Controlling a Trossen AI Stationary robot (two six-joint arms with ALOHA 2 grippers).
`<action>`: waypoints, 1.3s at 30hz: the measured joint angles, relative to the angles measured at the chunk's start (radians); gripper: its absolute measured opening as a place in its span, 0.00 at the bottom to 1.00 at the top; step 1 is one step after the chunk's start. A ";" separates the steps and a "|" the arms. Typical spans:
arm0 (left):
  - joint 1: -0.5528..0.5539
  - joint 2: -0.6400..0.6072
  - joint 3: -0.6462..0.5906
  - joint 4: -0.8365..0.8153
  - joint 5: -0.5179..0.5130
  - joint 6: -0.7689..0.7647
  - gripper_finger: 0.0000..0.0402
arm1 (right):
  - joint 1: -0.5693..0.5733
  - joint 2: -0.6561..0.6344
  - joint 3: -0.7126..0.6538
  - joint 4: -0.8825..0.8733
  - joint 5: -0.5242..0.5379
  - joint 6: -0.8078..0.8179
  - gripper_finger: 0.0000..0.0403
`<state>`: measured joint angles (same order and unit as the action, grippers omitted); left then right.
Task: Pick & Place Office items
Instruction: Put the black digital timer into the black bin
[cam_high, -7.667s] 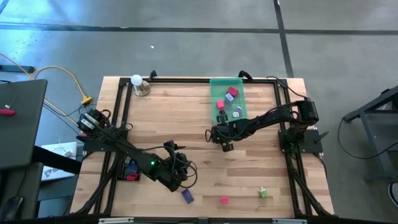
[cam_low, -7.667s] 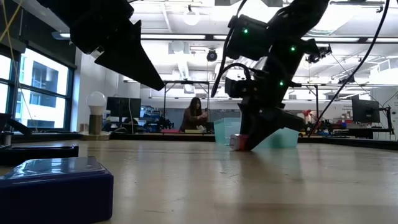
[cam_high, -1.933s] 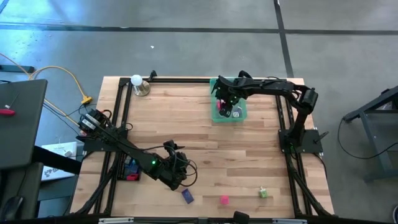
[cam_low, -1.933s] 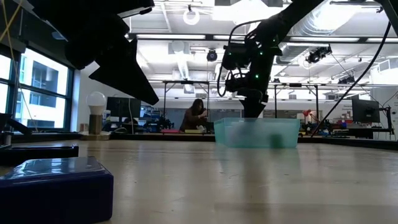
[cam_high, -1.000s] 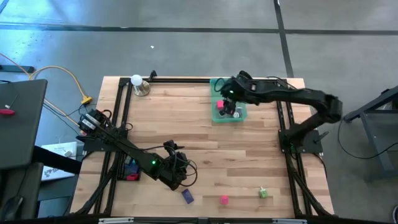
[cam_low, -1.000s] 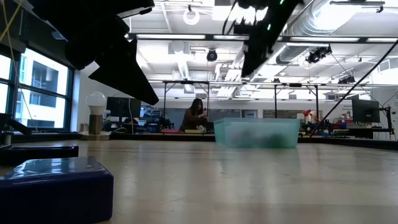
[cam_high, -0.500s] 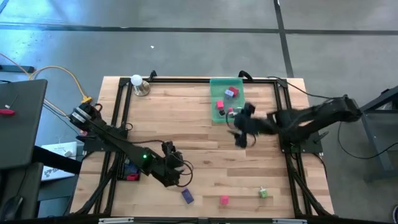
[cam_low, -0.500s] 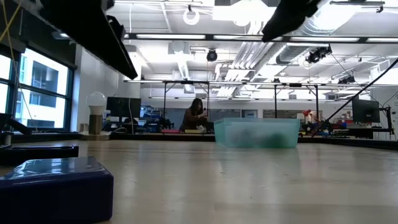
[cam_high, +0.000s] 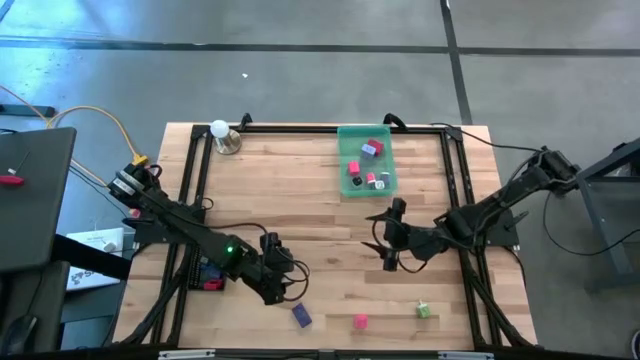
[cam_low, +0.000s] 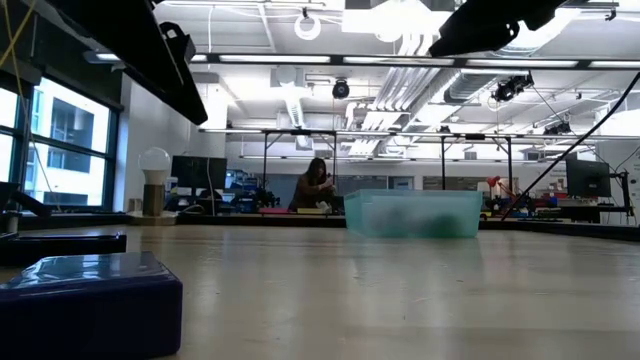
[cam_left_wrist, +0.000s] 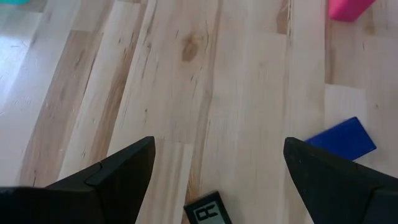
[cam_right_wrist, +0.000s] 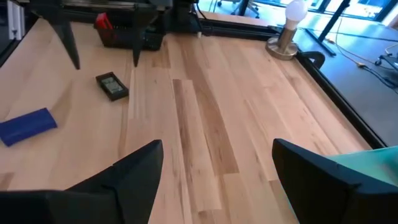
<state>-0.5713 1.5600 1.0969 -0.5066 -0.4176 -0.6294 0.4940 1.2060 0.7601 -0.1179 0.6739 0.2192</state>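
Nearest the desk's (cam_high: 300, 200) front edge lie a blue block (cam_high: 301, 316), pink block (cam_high: 360, 321) and green piece (cam_high: 423, 311). The left gripper (cam_high: 283, 290) hangs spread wide, empty, over a small black tile (cam_left_wrist: 208, 213) lettered "R". The right gripper (cam_high: 388, 238) hovers mid-desk, parted, empty. Farthest, the green tray (cam_high: 366, 160) holds several items.

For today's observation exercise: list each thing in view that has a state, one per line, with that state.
left gripper: open, empty, above the table by the blue piece.
right gripper: open, empty, mid-table.
green tray: holds several small pieces.
pink block: loose on the table.
green block: loose on the table.
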 joint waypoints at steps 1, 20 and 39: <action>0.001 0.000 0.000 -0.001 -0.002 0.000 0.86 | 0.003 0.000 0.000 0.000 0.000 0.000 0.72; 0.008 0.051 0.000 0.079 -0.079 -0.197 0.84 | 0.086 0.000 0.000 -0.007 -0.022 0.050 0.72; 0.069 -0.016 0.121 0.143 0.429 0.075 0.84 | 0.174 0.000 0.000 -0.006 -0.018 0.049 0.72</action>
<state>-0.5022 1.5443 1.2182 -0.3639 0.0114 -0.5544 0.6678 1.2060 0.7600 -0.1238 0.6559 0.2678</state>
